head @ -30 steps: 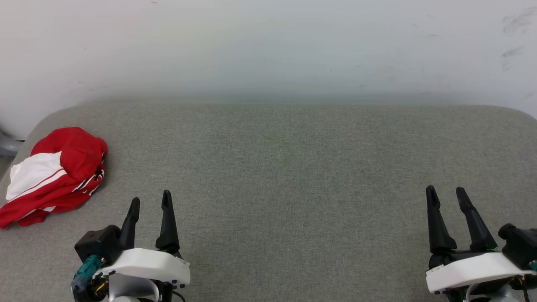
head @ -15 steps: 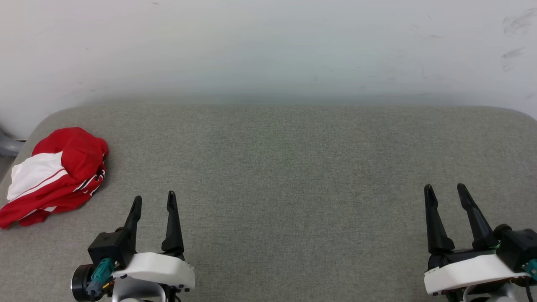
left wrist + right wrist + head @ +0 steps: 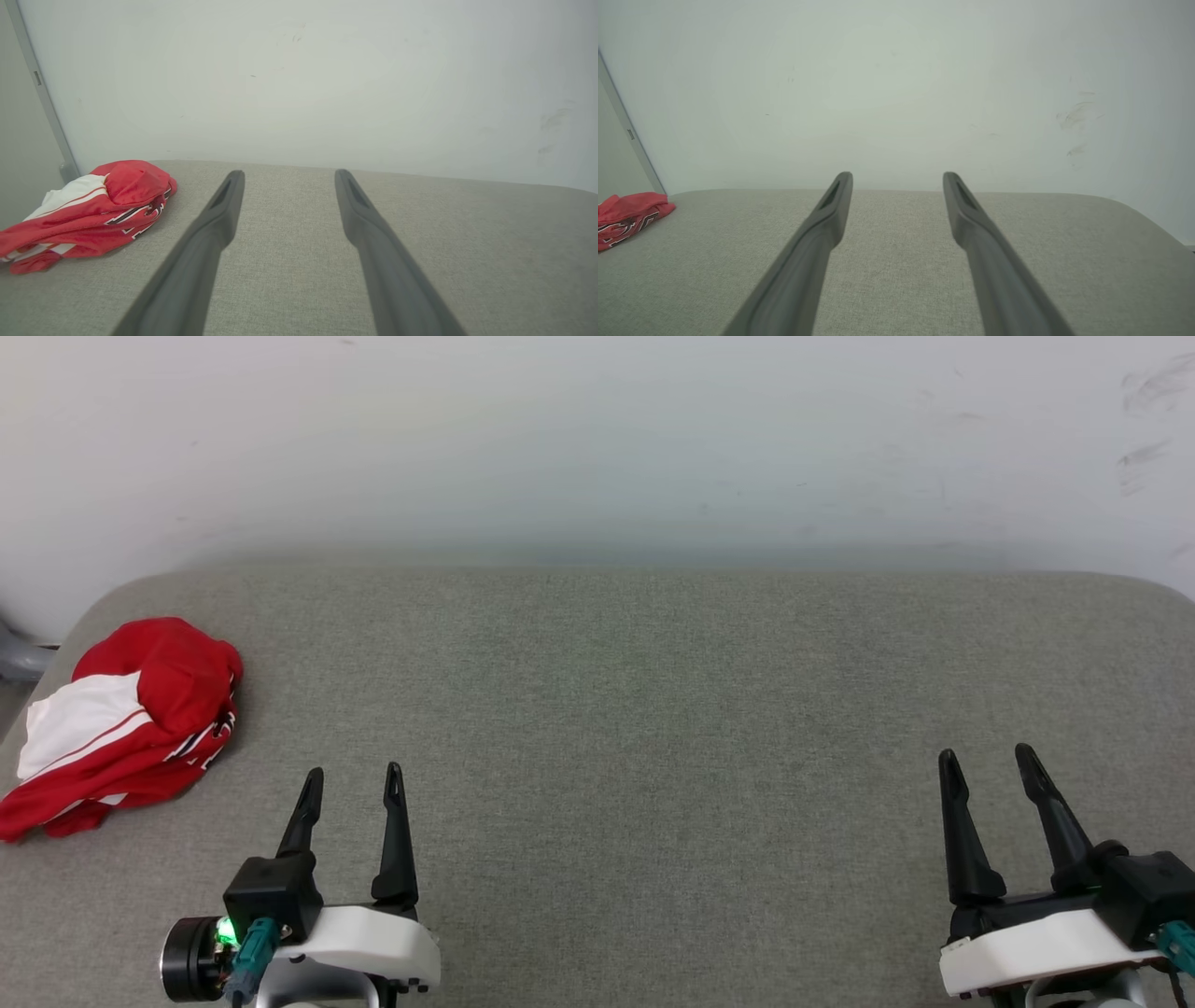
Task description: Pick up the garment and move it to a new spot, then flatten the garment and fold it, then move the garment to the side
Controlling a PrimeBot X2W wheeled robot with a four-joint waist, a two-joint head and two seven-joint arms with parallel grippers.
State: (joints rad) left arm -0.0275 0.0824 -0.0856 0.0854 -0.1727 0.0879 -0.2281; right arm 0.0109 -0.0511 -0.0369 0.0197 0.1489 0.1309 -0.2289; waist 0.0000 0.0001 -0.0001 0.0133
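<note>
Grey cushion (image 3: 597,709); wrist views catch garment (image 3: 93,210) lettering; left hand (image 3: 355,771), right hand (image 3: 986,753) gaping.

Left hand (image 3: 355,771) farther right

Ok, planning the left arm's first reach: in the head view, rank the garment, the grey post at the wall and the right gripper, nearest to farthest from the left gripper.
From the left gripper:
1. garment, just to its left.
2. grey post, beyond the garment, left edge.
3. right gripper, far right.
</note>
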